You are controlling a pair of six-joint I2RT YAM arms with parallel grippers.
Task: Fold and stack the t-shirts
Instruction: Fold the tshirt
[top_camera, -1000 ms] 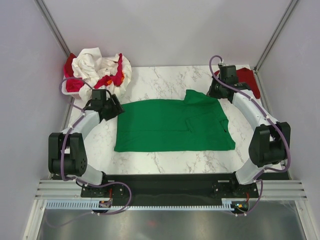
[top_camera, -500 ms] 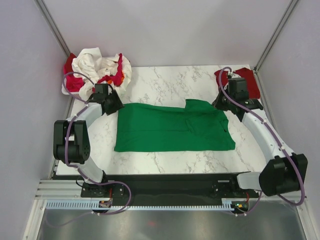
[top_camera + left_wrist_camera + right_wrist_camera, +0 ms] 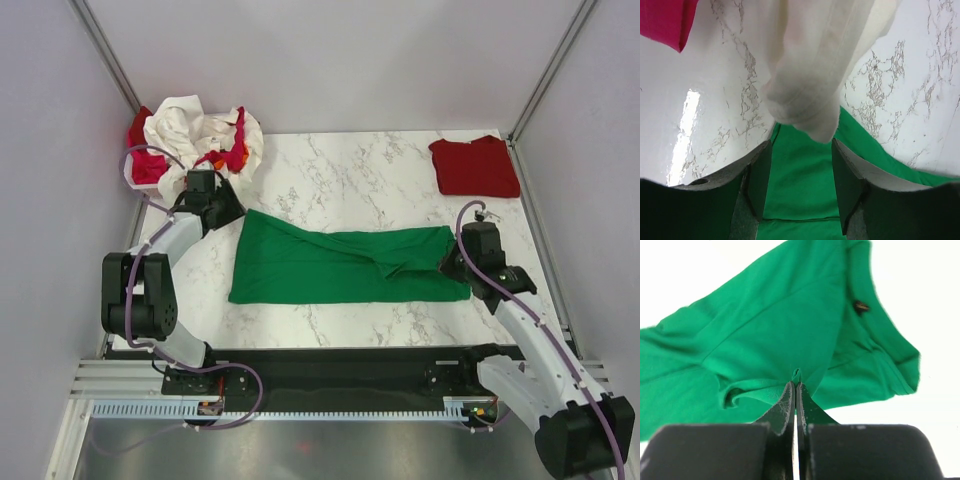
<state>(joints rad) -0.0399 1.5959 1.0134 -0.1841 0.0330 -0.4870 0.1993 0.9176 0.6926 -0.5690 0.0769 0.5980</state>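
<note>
The bright green t-shirt lies across the middle of the table, its far right part folded toward the near side. My right gripper is shut on a pinch of its edge at the shirt's right end. My left gripper is open at the shirt's far left corner, with the green cloth below its fingers. A cream-white shirt sleeve hangs just ahead of the left gripper. The dark red t-shirt lies folded at the far right corner. The cream-white shirt and pinkish red shirt are crumpled at the far left.
The crumpled pile sits at the table's far left corner, right behind my left gripper. Grey walls close in the left, right and far sides. Marble tabletop shows between the green shirt and the far edge.
My right gripper has pulled the green shirt's far right corner toward the near side, folding it over. The dark red shirt is now uncovered. My left gripper stays at the far left corner.
</note>
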